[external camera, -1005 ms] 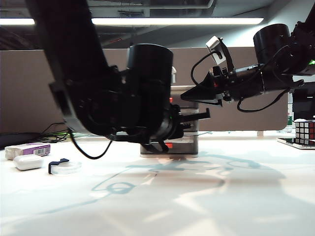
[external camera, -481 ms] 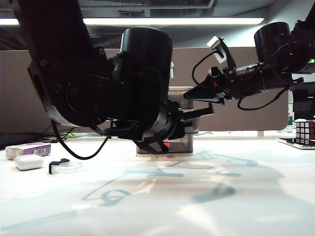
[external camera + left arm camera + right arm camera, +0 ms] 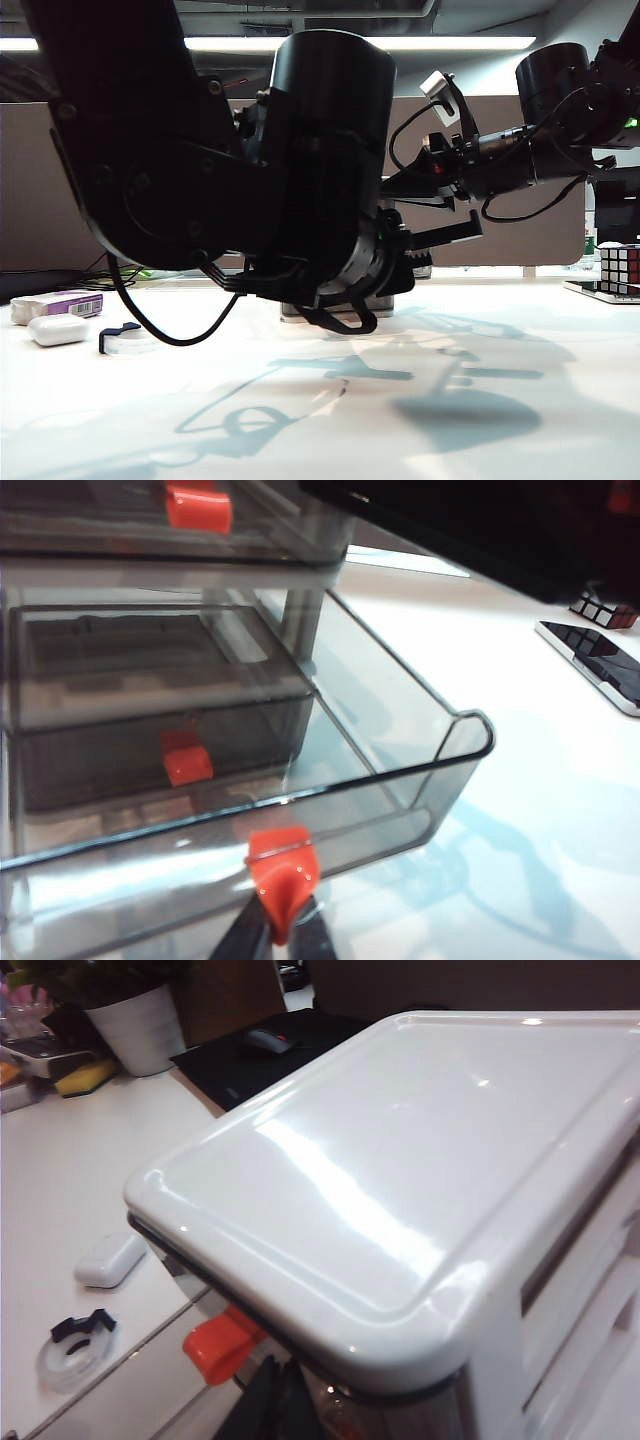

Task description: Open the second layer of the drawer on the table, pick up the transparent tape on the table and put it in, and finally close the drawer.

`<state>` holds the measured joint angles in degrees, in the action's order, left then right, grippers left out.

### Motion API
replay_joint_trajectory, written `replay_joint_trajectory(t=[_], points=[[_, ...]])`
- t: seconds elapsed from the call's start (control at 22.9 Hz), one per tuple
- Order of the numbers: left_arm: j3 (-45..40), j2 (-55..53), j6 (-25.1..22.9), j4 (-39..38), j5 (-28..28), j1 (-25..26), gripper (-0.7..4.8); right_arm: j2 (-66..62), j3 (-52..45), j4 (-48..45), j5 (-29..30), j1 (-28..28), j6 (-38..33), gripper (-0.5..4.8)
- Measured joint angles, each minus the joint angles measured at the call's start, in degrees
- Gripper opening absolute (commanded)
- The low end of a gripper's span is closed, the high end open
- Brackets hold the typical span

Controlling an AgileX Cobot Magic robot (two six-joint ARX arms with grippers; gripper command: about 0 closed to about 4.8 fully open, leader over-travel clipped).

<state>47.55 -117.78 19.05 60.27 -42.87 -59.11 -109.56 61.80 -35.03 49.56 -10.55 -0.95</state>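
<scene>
Drawer-opening step in hand. Left hand is clamped tight on the red-orange handle of the second layer of the drawer, which stands pulled well out of the white-framed unit; its tray looks empty. Bottom drawer sits shut beneath, top drawer shut above.

Right hand rests against the front of the unit just under its white lid, beside the top drawer's handle. Its fingers are together.

Transparent tape lies flat on the tabletop, well apart from the unit, dark tab up, near the white rounded case. Purple-and-white box lies just behind the case.

Judgement on technique:
- Pull straight along the drawer's own line; a sideways drag would likely skid the light unit.
- Right hand should brace the frame until the pull ends.
- Stop short of full extension so the tray does not drop out.
- Opening already looks wide enough for the tape; release the handle cleanly before reaching.
</scene>
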Motion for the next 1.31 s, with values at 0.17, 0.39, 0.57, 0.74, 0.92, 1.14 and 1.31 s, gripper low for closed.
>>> replay_joint_trajectory(t=[0.17,0.39,0.57,0.74,0.92,1.14,1.31], points=[[-0.8,1.6,-1.4,-1.9,-0.4,-0.2,2.24,0.0,0.0,0.0,0.6,0.0,-0.3,-0.05],[-1.1,4.8,-3.6,-3.8,-0.5,-0.2,2.24,0.0,0.0,0.0,0.6,0.0,-0.3,-0.05],[-1.2,8.5,-4.0,-10.4,-0.7,-0.2,2.24,0.0,0.0,0.0,1.3,0.0,-0.9,-0.05],[-6.4,20.3,-1.2,-25.5,-0.8,-1.9,2.24,0.1,0.0,0.2,3.1,0.0,-2.4,-0.05],[-20.3,36.9,1.8,-27.3,-2.8,0.6,2.09,2.7,0.0,2.8,5.2,0.1,-2.6,-0.05],[-24.7,51.0,-2.0,-37.3,10.8,10.7,1.22,4.6,0.0,4.2,5.8,0.0,-3.6,-0.05],[-24.7,55.0,-4.0,-45.8,27.3,22.7,1.16,5.5,0.0,4.6,6.8,0.0,-4.8,-0.05]])
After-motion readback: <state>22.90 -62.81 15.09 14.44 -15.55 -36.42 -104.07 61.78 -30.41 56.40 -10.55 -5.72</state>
